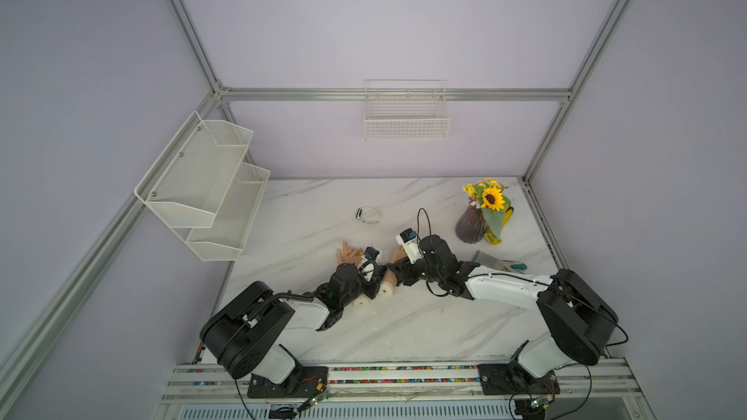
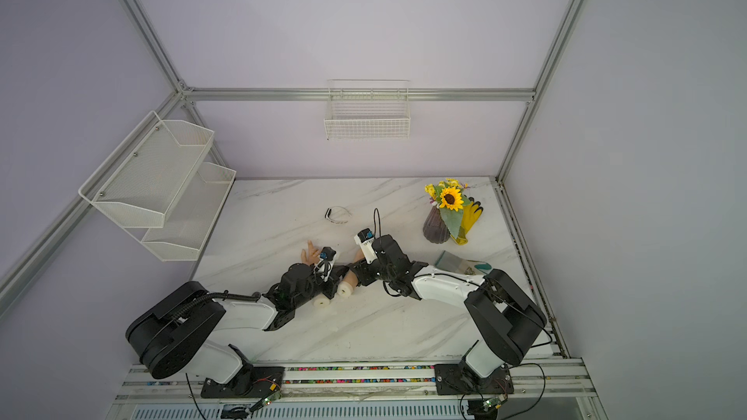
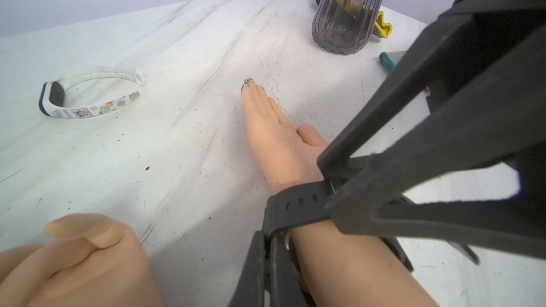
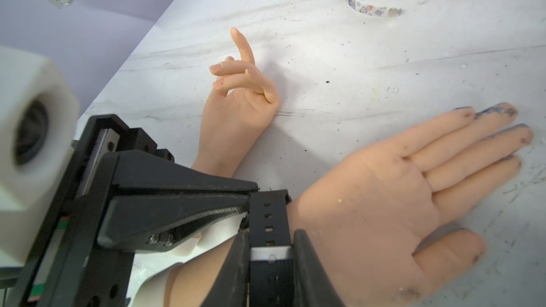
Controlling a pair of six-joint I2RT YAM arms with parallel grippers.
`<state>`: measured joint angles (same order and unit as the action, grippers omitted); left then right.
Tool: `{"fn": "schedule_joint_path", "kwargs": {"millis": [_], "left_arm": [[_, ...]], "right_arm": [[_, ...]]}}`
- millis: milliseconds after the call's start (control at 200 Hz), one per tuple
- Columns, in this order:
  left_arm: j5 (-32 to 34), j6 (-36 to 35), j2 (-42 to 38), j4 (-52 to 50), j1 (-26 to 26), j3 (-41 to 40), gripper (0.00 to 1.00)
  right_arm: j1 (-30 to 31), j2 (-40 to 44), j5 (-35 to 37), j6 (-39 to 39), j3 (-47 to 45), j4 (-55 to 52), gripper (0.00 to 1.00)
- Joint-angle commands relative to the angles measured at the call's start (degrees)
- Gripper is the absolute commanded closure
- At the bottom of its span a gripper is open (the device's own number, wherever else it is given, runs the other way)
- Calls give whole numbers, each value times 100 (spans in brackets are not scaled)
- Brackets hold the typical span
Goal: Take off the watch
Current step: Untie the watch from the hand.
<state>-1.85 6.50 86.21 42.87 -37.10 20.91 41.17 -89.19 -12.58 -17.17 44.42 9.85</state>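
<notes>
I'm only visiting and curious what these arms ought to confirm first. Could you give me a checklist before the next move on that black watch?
1. Left pincer shut on the free tail of the black rubber watch strap: ok.
2. Right pincer hugging that strap at its silver buckle: ok.
3. Buckle undone: cannot tell.
4. Beige mannequin hand wearing it lies flat on the white marble table: ok.
5. White patterned wristband lies well apart: ok.
</notes>
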Motion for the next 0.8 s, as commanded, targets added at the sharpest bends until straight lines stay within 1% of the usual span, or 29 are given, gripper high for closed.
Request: {"fn": "schedule_joint_path", "kwargs": {"millis": [0,110,295,435,540,605,650,725,795], "left_arm": [[1259,369,-17,-60,556,37,100],[1213,409,-8,-34,615,25,100],[1160,426,-4,-29,656,13,100],[1062,428,26,-16,652,23,100],[799,372,66,97,655,27,100],[554,351,97,186,652,22,100],[389,330,105,257,653,19,100],[190,292,106,340,652,8,100],[80,261,122,388,652,-3,100]], "right_arm": [[-175,334,276,-260,-287,-285,82],[-194,387,349,-331,-405,-224,82],[-190,376,179,-392,-571,-21,82],[-193,393,115,-366,-628,63,77],[-197,394,-34,-295,-580,107,76],[-197,405,-196,-246,-525,158,71],[-196,427,-326,-221,-497,194,65],[-195,492,-498,-199,-432,279,57],[-188,555,-620,-163,-354,410,53]]}}
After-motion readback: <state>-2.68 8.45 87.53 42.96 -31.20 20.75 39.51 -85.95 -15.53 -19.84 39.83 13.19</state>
